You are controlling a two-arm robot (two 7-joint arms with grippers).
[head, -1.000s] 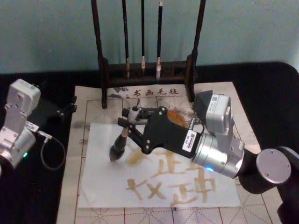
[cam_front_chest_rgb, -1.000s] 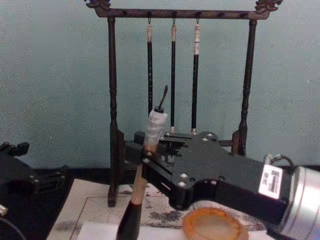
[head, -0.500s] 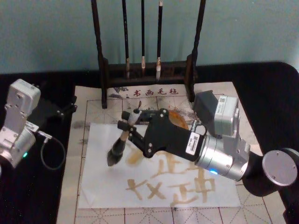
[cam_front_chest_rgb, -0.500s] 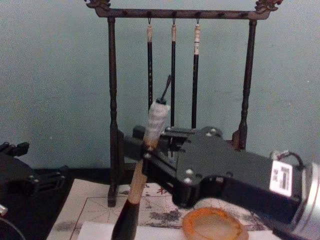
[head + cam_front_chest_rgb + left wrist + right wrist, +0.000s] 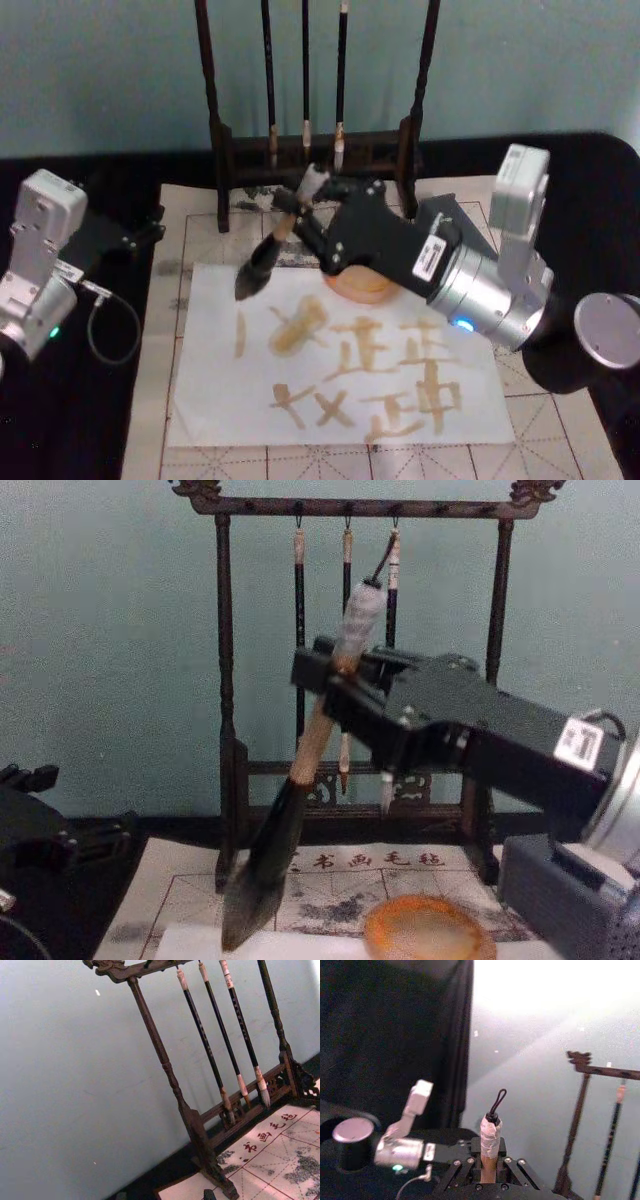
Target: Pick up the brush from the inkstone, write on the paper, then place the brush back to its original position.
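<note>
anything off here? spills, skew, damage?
Nothing damaged or spilled. Grey ink smudges mark the mat beside the paper, and the right gripper holds the brush tilted over the sheet. Left gripper sits parked left.

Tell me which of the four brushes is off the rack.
The thick pale-handled brush, clamped tilted in the right gripper over the paper. The three thin dark brushes hang from the rack.

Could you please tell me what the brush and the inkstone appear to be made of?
The brush, in the right gripper: pale matte wood-looking handle, dark hair-like bristles, white wrap on top. The inkstone: smooth orange-brown with a pale sheen, perhaps glazed ceramic or plastic.
</note>
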